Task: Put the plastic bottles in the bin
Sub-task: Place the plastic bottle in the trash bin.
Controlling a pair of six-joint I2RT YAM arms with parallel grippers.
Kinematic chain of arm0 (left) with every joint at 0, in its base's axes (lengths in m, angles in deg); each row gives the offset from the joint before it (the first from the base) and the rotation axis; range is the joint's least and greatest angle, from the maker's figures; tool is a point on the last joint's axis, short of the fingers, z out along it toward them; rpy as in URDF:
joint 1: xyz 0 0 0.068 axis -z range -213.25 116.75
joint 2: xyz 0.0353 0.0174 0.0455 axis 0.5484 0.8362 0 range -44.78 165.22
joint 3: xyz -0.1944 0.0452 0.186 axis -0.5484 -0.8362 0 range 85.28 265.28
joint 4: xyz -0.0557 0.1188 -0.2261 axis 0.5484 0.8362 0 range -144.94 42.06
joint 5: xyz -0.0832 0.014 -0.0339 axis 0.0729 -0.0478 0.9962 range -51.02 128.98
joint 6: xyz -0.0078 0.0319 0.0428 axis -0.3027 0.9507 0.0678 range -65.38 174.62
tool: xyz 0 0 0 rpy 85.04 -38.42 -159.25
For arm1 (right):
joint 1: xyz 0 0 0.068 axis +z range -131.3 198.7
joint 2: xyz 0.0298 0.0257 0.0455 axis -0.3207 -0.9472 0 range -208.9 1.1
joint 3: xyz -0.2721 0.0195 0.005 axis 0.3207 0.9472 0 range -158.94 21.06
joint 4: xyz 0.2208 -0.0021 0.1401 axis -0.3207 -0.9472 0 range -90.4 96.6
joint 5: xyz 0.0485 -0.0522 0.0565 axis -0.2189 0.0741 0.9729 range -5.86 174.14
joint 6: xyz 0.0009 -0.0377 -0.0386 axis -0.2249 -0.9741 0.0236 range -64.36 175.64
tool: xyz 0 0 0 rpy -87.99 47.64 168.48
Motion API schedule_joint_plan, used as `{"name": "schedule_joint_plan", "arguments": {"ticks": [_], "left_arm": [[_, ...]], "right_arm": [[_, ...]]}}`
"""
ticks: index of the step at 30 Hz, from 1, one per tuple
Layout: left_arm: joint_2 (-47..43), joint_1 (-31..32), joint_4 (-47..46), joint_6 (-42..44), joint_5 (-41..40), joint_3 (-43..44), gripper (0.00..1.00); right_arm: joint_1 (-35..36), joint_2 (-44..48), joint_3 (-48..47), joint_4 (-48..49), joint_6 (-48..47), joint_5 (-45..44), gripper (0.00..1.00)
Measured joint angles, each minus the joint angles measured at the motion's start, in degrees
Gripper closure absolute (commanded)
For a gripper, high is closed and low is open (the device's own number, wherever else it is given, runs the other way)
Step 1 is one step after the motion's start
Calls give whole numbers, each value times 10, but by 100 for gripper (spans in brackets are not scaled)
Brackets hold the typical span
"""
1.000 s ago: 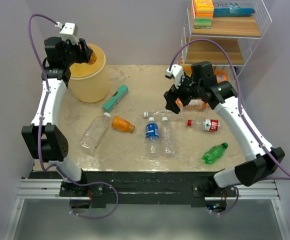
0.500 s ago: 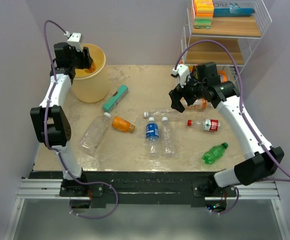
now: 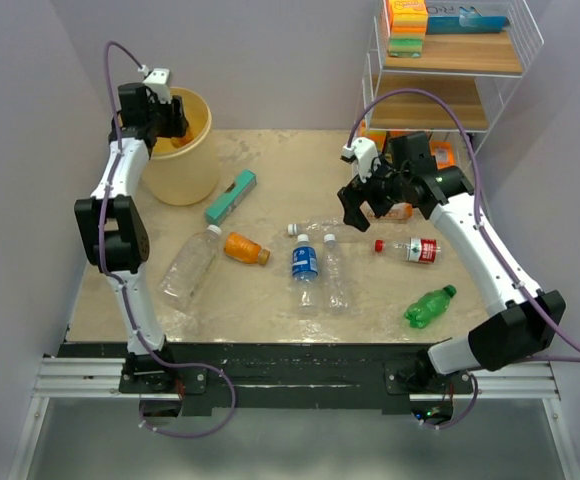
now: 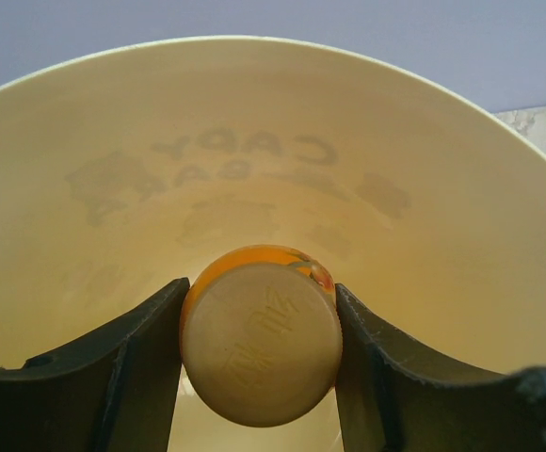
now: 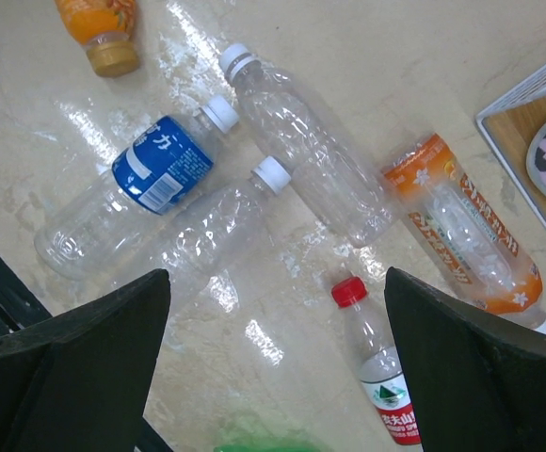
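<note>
Left fingers (image 4: pixel 132 377) pushed further over pale yellow bin (image 3: pixel 185 170), clamping cream-capped orange bottle (image 4: pixel 259 344); right fingers (image 5: pixel 75 358) wide apart, empty

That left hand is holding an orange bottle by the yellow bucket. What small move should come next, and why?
Probably open and let go: the left hand grips the orange bottle, and its wrist camera shows the inside of the bucket all around it, so the bottle should drop inside.
</note>
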Motion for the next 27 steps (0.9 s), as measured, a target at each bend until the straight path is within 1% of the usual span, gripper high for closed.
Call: {"name": "schedule_joint_plan", "arguments": {"ticks": [7,14,23,27], "left_arm": [[12,0,26,14,-3,10,99],[21,0,51,25,-13,16,91],[41,0,83,32,-18,30,86],[41,0,85,40,-18,30,78]], "right_arm": [[-1,0,18,2,0,-5,2],[-3,2,21,8,0,-8,2],[-5,8,24,8,-1,-24,2],[-7,8,24,8,-2,-27,2]]}}
